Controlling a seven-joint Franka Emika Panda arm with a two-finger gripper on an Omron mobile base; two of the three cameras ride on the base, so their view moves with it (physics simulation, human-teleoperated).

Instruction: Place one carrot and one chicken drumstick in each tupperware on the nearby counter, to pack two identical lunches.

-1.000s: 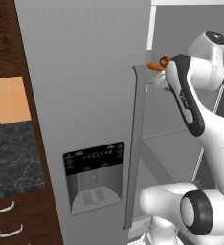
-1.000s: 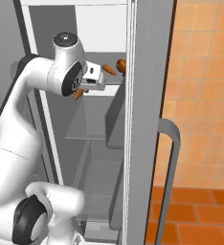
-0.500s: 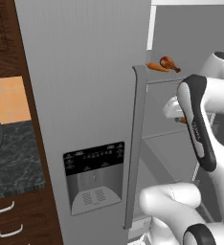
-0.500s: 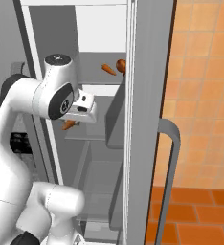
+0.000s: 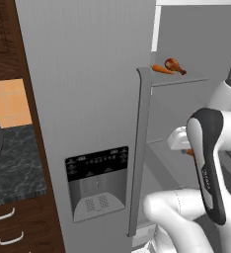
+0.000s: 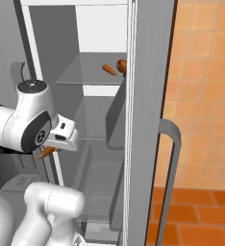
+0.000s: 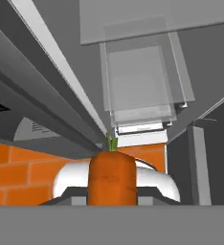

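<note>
The claw [image 6: 51, 150] is closed on a carrot [image 7: 111, 178], held low beside the open fridge [image 6: 105, 120]. Another carrot [image 5: 162, 69] and a drumstick [image 5: 174, 65] lie together on the upper fridge shelf [image 5: 186, 79].

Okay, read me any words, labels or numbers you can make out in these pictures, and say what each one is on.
No text can be read.
Black dispenser control panel on the grey fridge door: small pale markings, too blurred to read.
White curved surface in the hand view: faint printed lines, unreadable.
</note>
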